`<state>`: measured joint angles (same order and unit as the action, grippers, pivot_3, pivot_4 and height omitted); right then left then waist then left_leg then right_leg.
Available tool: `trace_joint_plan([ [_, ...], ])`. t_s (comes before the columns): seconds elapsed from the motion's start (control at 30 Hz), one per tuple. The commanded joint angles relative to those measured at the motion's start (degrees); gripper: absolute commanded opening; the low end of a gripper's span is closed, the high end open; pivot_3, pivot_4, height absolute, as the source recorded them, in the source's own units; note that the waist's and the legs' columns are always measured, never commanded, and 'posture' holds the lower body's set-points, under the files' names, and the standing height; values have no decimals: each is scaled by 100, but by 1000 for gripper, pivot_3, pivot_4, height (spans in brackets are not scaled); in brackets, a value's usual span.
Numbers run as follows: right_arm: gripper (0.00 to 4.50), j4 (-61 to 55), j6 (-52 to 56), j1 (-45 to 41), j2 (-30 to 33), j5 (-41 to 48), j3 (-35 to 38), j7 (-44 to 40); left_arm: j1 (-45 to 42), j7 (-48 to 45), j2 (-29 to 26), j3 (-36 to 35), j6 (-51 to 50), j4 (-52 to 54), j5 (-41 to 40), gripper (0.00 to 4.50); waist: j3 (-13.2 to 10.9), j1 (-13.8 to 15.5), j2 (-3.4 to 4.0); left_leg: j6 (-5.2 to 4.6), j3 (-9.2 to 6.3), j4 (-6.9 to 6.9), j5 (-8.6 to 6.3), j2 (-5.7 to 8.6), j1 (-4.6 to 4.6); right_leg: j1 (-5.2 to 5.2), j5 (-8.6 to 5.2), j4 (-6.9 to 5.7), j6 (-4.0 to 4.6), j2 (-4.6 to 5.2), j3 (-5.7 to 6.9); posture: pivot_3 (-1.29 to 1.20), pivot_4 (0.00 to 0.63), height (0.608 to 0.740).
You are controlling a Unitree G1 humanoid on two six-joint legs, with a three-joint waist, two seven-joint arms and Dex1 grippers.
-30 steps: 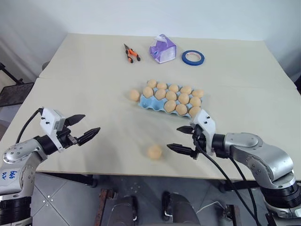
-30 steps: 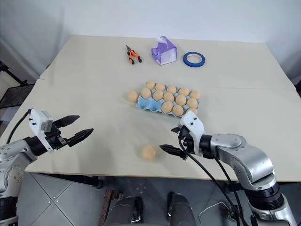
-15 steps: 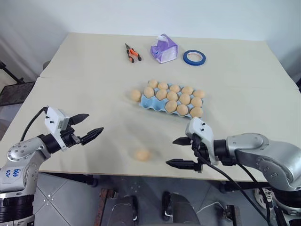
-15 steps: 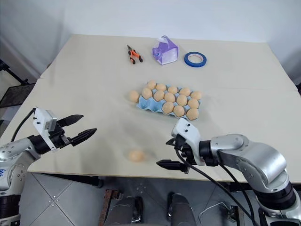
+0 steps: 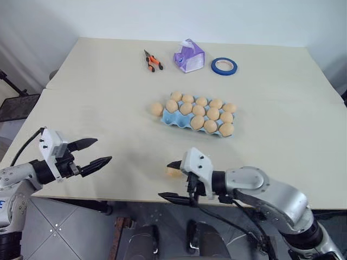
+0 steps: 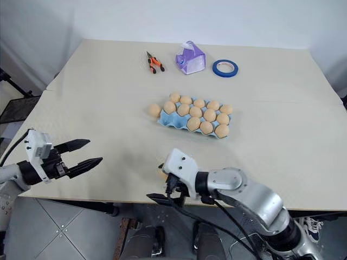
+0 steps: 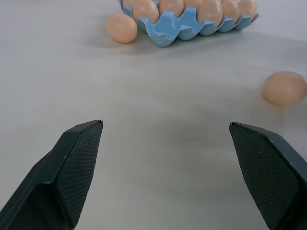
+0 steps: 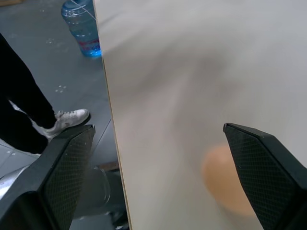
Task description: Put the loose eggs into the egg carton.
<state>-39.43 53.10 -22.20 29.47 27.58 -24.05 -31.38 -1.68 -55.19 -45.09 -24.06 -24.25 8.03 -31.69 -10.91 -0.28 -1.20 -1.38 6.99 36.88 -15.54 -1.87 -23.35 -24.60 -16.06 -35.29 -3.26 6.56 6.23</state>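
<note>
Right claw [image 5: 171, 181] wide open beside loose egg [image 5: 173, 171] near surface [image 5: 108, 108] edge; centre it, close gently.

Place: looks like my lab or test room.
Evidence: bare beige table [image 5: 97, 92], plain white wall [image 5: 162, 19], grey tiled floor [image 5: 76, 227], orange-handled pliers [image 5: 152, 60], blue tape roll [image 5: 223, 66].
</note>
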Motion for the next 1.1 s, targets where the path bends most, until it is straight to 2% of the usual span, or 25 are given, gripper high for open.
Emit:
trace_joint_plan([
  [0.03, 4479, 290, -547, -58, -131, -514, -118, 146, -36, -50, -29, -105, 85, 63, -110, 4500, 0, -1, 0, 0, 0, 0, 0, 0, 0, 0, 0, 0, 0, 0, 0, 0, 150, 740],
  [0.17, 4479, 761, -1013, -49, -137, -991, -203, 99, -75, -4, 23, -45, 96, 86, -93, 4500, 0, 0, 0, 2, 0, -5, 0, 0, -2, -3, 0, 0, -1, 0, 3, 0, 150, 740],
  [0.33, 4479, 952, -1021, 28, -163, -991, -321, -203, -152, 67, 81, -1, 121, 74, -69, 4500, 0, -13, 0, 2, 2, -7, 0, 0, -1, -4, 1, -1, -1, 0, 5, 0, 150, 740],
  [0.5, 4479, 1275, -1071, -63, -597, -1064, -619, -291, -231, 183, 193, 31, 174, 78, -20, 4500, 0, -28, 0, 3, 1, -6, 1, -1, 1, -3, 1, -8, -2, -1, 7, 0, 150, 740],
  [0.73, 4479, 2304, -1544, -446, -1158, -1519, -668, -232, -188, 301, 226, 4, 236, 88, 26, 4500, 0, -115, -1, 3, 1, 5, 2, 0, 1, 0, 2, -15, -3, 0, 5, 0, 150, 740],
  [0.77, 4117, 2421, -1594, -482, -1189, -1576, -655, -236, -170, 319, 232, -7, 243, 100, 25, 4500, 0, -118, -1, 3, -1, 4, 2, 0, 1, 0, 2, -16, -3, 0, 6, 0, 150, 740],
  [0.8, 3966, 2497, -1625, -502, -1215, -1616, -639, -240, -158, 329, 236, -13, 248, 108, 23, 4500, 0, -125, -1, 3, -1, 2, 2, 0, 1, -1, 2, -16, -3, 0, 7, 0, 150, 740],
  [1.0, 1855, 2364, -1669, -334, -1060, -1686, -586, -422, -147, 445, 298, -38, 394, 42, 73, 4500, 0, -146, -1, 8, 1, -2, 0, -1, 1, -4, 2, -18, -4, 0, 10, 0, 150, 740],
  [1.1, 1593, 2304, -1640, -294, -1059, -1699, -489, -392, -186, 489, 328, -2, 467, -5, 102, 4500, 0, -139, 0, 8, 1, -1, 1, -1, 2, -3, 2, -19, -4, 0, 10, 0, 150, 740],
])
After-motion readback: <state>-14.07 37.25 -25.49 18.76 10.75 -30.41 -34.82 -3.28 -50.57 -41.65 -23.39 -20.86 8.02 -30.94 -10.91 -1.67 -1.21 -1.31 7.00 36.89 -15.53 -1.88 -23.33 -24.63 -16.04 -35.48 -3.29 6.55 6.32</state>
